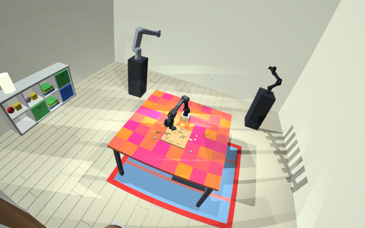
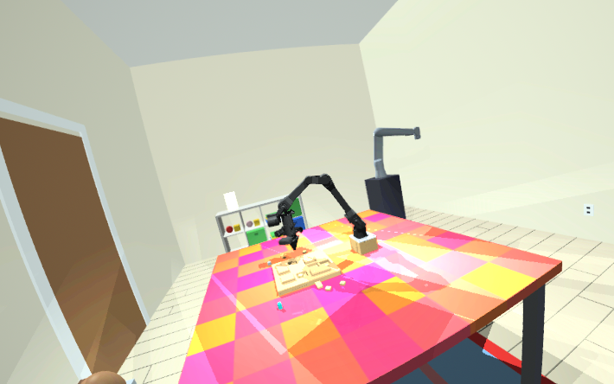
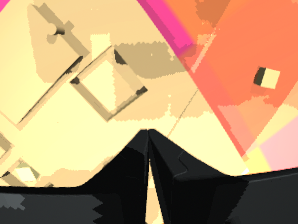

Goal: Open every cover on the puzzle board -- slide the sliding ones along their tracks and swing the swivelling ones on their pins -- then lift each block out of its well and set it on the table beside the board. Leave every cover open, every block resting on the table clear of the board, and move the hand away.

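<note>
The tan wooden puzzle board (image 1: 178,144) (image 2: 295,284) lies near the middle of the chequered table (image 1: 178,167) (image 2: 395,304). My gripper (image 1: 174,128) (image 2: 294,246) (image 3: 148,135) is shut and empty, its fingertips pressed together. It hangs just above the board's far left corner, near the edge. In the wrist view an empty square well (image 3: 103,83) lies open in the board ahead of the fingertips. A small pale block (image 3: 268,78) rests on the table just off the board's edge.
Small blocks lie on the table around the board: tan ones (image 1: 195,136) (image 2: 329,288) at its right side, a cyan one (image 1: 190,151) (image 2: 279,304) in front, others (image 1: 154,137) to the left. The arm's base block (image 1: 185,117) (image 2: 362,243) stands behind the board.
</note>
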